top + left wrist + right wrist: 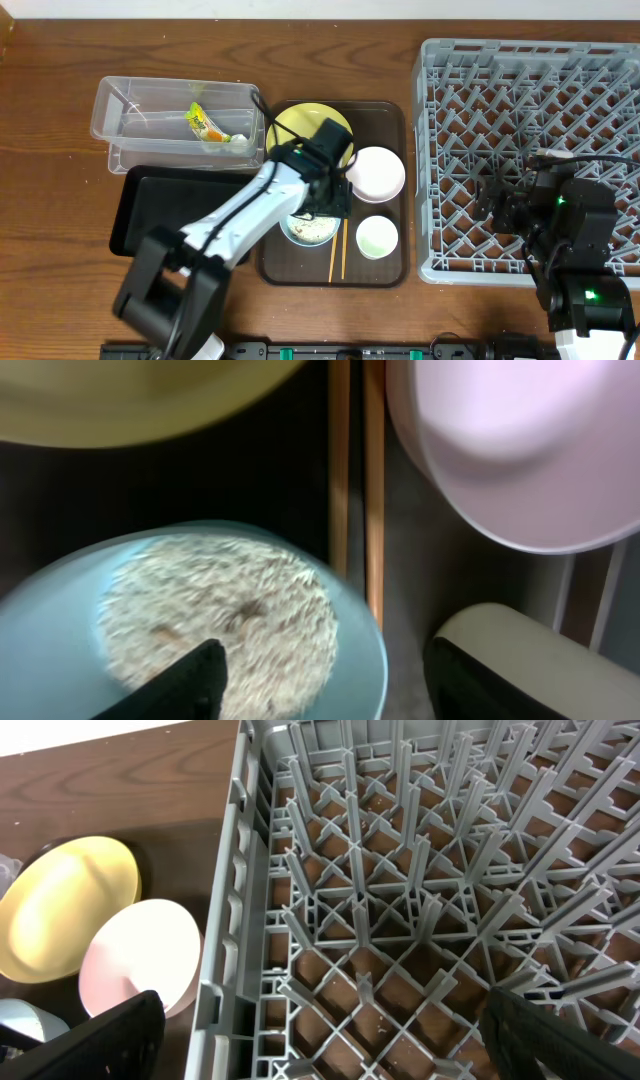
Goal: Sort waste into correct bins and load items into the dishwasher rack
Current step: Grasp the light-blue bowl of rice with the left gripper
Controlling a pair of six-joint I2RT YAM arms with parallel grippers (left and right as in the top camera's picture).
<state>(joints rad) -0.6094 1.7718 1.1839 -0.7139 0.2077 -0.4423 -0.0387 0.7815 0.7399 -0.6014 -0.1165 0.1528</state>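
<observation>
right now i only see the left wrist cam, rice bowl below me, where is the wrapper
Observer: The wrapper lies inside the clear box, beyond the black tray.
Operator: anything in the black tray
Observer: Nothing shows in its visible part; the left arm covers some of it.
Operator: where's the right gripper
Observer: The right gripper is open, over the dishwasher rack near its left edge, holding nothing.

Wooden table carries clear box, black tray, brown tray, grey rack
</observation>
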